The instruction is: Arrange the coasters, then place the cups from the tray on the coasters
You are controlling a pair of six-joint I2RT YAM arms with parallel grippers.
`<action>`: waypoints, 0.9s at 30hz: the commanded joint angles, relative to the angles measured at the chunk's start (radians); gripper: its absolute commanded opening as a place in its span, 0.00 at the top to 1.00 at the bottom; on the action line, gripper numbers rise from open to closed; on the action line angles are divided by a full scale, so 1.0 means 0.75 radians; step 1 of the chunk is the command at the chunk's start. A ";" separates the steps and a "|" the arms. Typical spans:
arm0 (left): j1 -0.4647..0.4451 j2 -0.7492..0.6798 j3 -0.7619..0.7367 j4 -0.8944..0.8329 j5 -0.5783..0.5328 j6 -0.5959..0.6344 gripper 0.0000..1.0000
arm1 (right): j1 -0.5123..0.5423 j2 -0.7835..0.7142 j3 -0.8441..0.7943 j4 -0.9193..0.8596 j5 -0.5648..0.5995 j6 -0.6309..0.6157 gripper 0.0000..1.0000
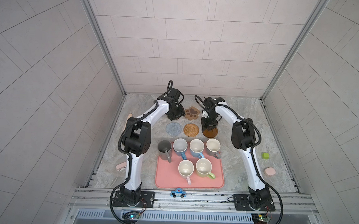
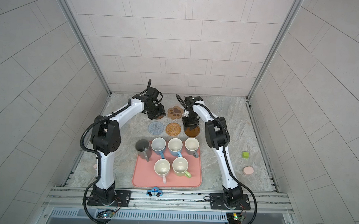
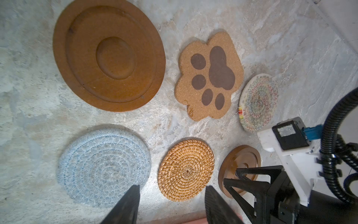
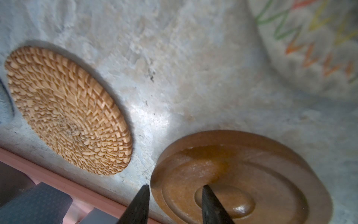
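Note:
Six coasters lie behind the tray [image 1: 167, 178]: a paw print [image 1: 192, 113], a grey-blue round [image 1: 173, 129], a golden rattan round [image 1: 191, 130], a dark brown disc [image 1: 212, 134], a second brown disc [image 3: 108, 56] and a cream woven round [image 3: 258, 102]. My right gripper [image 4: 175, 203] is open, its jaws straddling the near brown disc's [image 4: 242, 174] rim. My left gripper [image 3: 172, 205] hangs open and empty above the second brown disc. Six cups stand on the tray: dark grey [image 1: 164, 149], two blue [image 1: 180, 146] [image 1: 196, 147], grey [image 1: 213, 147], pink [image 1: 186, 169], yellow-green [image 1: 204, 168].
A green block [image 1: 265, 155] and a pink round disc [image 1: 269, 172] lie at the right. A blue toy car [image 1: 178, 193] sits on the front rail. A pink object [image 1: 121, 167] and a wooden stick [image 1: 128, 119] lie by the left wall.

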 commanded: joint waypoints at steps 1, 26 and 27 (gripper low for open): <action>0.005 -0.065 -0.020 -0.017 -0.027 0.010 0.39 | -0.010 -0.037 0.017 0.057 -0.016 0.001 0.53; 0.004 -0.067 -0.019 -0.018 -0.026 0.010 0.39 | -0.241 -0.189 -0.127 0.030 0.084 -0.010 0.53; 0.004 -0.067 -0.020 -0.018 -0.027 0.009 0.39 | -0.241 -0.194 -0.148 0.034 0.082 -0.010 0.53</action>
